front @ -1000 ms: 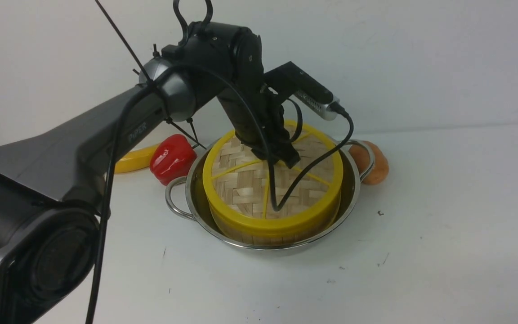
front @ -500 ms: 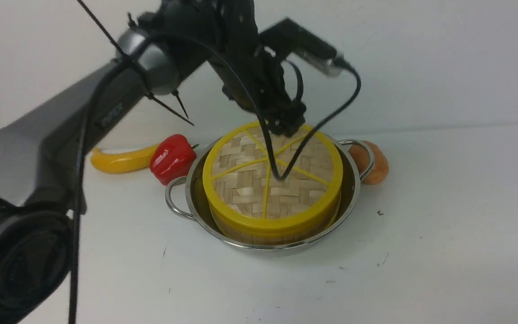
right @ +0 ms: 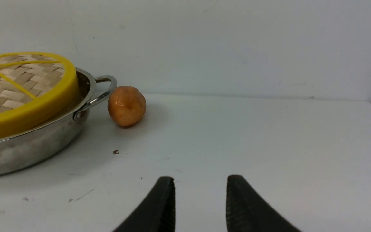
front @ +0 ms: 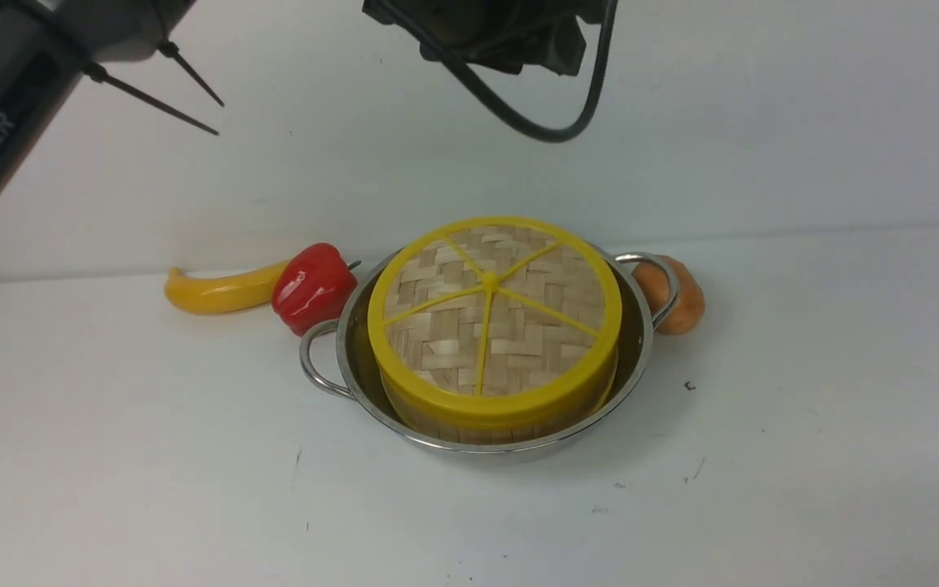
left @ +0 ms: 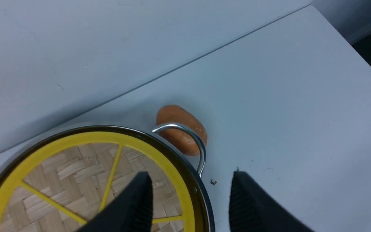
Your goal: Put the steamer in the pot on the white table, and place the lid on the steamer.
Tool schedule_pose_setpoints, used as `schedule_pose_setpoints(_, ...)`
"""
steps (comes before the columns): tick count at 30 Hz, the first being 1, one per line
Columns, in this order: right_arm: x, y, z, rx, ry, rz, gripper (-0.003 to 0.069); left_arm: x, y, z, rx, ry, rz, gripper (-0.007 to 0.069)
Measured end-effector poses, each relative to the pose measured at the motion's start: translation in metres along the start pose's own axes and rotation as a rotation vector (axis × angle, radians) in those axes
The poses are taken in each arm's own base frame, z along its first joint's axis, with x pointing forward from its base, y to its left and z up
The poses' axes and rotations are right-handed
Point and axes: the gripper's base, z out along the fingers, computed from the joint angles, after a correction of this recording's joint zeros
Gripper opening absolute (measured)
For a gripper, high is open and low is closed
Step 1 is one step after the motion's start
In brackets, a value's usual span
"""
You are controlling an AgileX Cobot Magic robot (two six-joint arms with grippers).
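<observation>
The steamer (front: 469, 424) sits inside the shiny stainless-steel pot (front: 492, 449), and the woven bamboo lid (front: 445, 326) lies on top of the steamer, its yellow rim covering the basket all round and its small centre knob facing up. The pot rests on the white table (front: 722, 489) with its two looped handles out to the sides.

The left gripper (left: 190, 180) is raised well clear of the lid, and its fingers stand apart with nothing between them. In the left wrist view one fingertip overlaps the lid's rim in the picture, yet the front view shows the arm's end up against the wall's backdrop, apart from lid, steamer and pot alike. How high it hangs is hard to judge, since the top of the front view cuts it off.

The right gripper (right: 201, 180) also has its fingers spread and holds nothing. From the right wrist view, the lidded steamer and the pot lie off to one side of those fingers, well apart from them.

Left of the pot lie a yellow banana (front: 227, 292) and a red bell pepper (front: 315, 289); an orange-brown lumpy item (front: 681, 302) rests by the right handle.
</observation>
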Motion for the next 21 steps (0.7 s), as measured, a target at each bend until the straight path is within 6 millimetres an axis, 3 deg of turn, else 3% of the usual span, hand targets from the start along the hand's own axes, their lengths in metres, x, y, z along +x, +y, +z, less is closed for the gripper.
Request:
schedule_pose_setpoints(5, 0.000, 0.000, 0.000, 0.000, 0.000, 0.000, 0.0244, 0.000, 0.000, 0.000, 0.002, 0.000, 0.008, 0.0211)
schedule_pose_setpoints(11, 0.000, 0.000, 0.000, 0.000, 0.000, 0.000, 0.0244, 0.002, 0.003, -0.007, -0.021, 0.029, 0.009, 0.0161)
schedule_pose_setpoints(15, 0.000, 0.000, 0.000, 0.000, 0.000, 0.000, 0.0244, 0.001, -0.002, -0.039, -0.042, -0.003, 0.024, 0.0154)
schedule_pose_setpoints(16, 0.000, 0.000, 0.000, 0.000, 0.000, 0.000, 0.0244, 0.001, -0.001, -0.039, -0.043, -0.003, 0.024, 0.0154)
schedule_pose_setpoints(18, 0.000, 0.000, 0.000, 0.000, 0.000, 0.000, 0.0244, -0.001, -0.011, -0.084, -0.051, -0.071, 0.046, 0.0154)
schedule_pose_setpoints(21, 0.000, 0.000, 0.000, 0.000, 0.000, 0.000, 0.0244, 0.007, -0.021, -0.128, -0.052, -0.123, 0.077, 0.0158)
